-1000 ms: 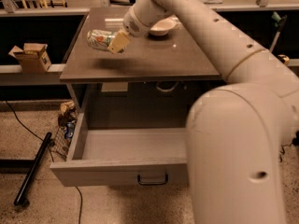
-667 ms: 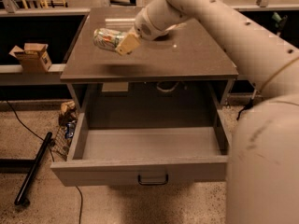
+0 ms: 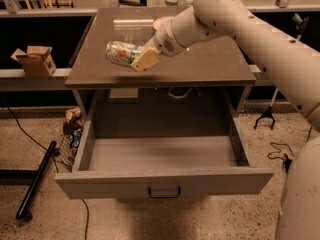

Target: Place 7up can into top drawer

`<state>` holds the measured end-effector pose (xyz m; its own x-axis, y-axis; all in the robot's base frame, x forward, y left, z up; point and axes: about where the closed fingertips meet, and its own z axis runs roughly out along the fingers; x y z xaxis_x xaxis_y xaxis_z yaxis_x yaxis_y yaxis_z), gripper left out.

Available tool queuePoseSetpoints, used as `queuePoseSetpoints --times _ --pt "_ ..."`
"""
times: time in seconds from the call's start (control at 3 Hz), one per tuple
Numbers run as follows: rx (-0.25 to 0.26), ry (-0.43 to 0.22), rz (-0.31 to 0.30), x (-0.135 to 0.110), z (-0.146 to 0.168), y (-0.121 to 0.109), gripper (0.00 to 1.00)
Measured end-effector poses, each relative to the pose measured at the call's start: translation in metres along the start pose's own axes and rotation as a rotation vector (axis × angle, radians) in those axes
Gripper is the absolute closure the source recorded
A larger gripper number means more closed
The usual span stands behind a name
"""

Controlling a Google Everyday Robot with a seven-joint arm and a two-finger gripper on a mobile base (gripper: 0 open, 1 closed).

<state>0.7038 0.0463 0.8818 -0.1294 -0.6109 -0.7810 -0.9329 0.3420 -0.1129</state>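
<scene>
The 7up can is pale silver with green bands and a small red mark. It lies on its side in the air, held in my gripper above the left front part of the grey cabinet top. The gripper is shut on the can, with a tan finger across its right end. The top drawer is pulled wide open below, grey and shallow, with nothing in it. Its dark handle sits at the centre of the front panel.
A white bowl sits on the cabinet top behind my wrist. A cardboard box rests on a shelf at the left. A black pole and cables lie on the floor left of the drawer. A black stand is at the right.
My arm has carried the can forward and a little right, from over the cabinet's back left toward its front edge. The drawer has stayed open.
</scene>
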Motion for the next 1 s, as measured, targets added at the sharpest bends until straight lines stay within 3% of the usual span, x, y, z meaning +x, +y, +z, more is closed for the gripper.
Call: queuePoseSetpoints --times 0.33,1.0 --pt "0.016 0.029 -0.013 0.017 -0.007 0.007 1.0" --pt "0.116 0.083 -0.018 0.088 -0.059 0.032 1.0"
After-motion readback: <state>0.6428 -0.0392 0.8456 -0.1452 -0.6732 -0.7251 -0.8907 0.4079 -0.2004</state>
